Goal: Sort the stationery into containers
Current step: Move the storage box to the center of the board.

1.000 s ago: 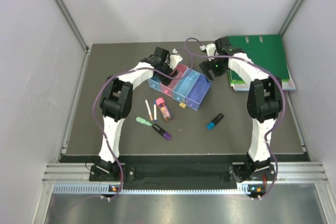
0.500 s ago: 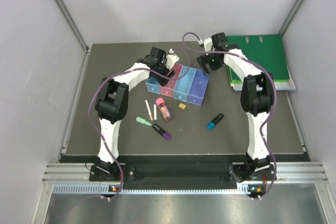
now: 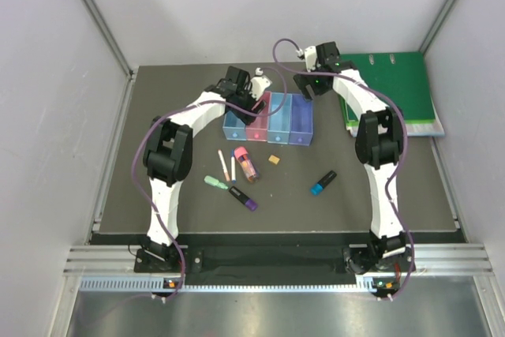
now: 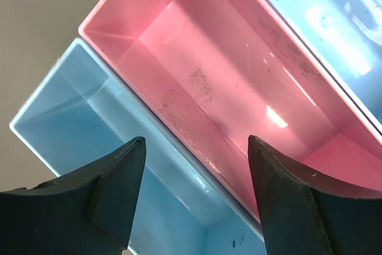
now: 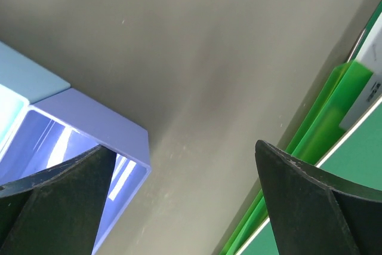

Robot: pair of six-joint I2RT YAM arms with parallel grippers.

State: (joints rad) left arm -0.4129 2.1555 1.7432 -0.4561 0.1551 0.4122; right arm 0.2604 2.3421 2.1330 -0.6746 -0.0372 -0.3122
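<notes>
Left fingers [image 4: 110,192] spread above empty pink bin [image 4: 230,79]; light blue bin [image 4: 83,114] adjoining.

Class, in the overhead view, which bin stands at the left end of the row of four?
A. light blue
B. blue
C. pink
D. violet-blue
A: the light blue bin is the leftmost of the row, with the pink bin right beside it.

The bin row [image 3: 278,140] walls off the far middle, and the green ring binder [image 3: 394,88] fills the far right, a lane of bare tabletop [image 5: 197,76] between them. Scattered stationery [image 3: 246,163] clutters the centre; the left side lies open.
</notes>
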